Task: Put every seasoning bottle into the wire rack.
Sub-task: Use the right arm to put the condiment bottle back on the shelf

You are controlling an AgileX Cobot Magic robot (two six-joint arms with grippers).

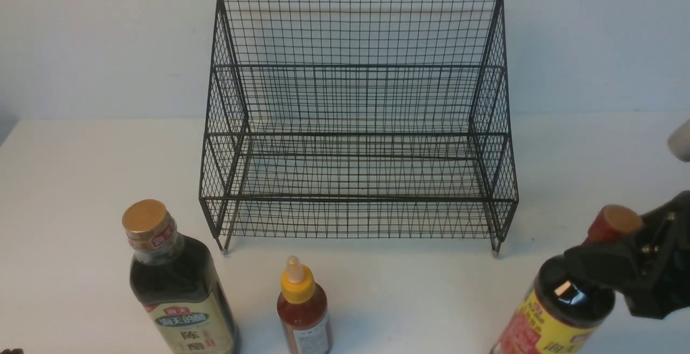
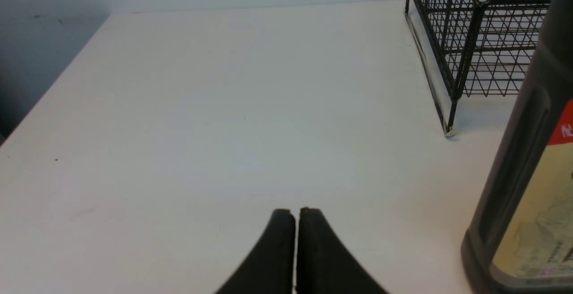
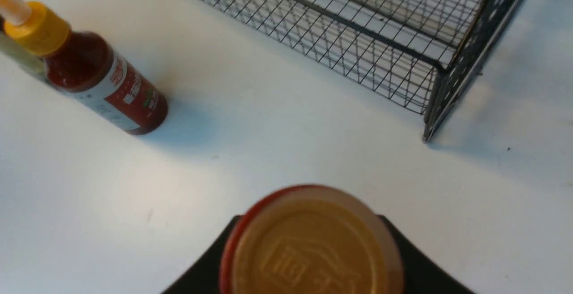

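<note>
The black wire rack (image 1: 356, 133) stands at the back middle, both tiers bare. In front left stands the tall dark seasoning bottle (image 1: 178, 284) with a gold cap and cream-green label. The small red sauce bottle (image 1: 303, 311) with a yellow nozzle cap is front middle. My right gripper (image 1: 595, 249) is shut on the red neck of the yellow-red labelled bottle (image 1: 566, 300) at front right. In the right wrist view its fingers (image 3: 210, 262) flank the gold cap (image 3: 313, 245). My left gripper (image 2: 295, 213) is shut and empty, low over the table, left of the gold-capped bottle (image 2: 523, 173).
The white table (image 1: 81, 181) ends at a pale wall behind the rack. The rack's front left foot (image 2: 449, 130) stands just beyond the gold-capped bottle. The table's left edge (image 2: 53, 92) drops off to a dark floor.
</note>
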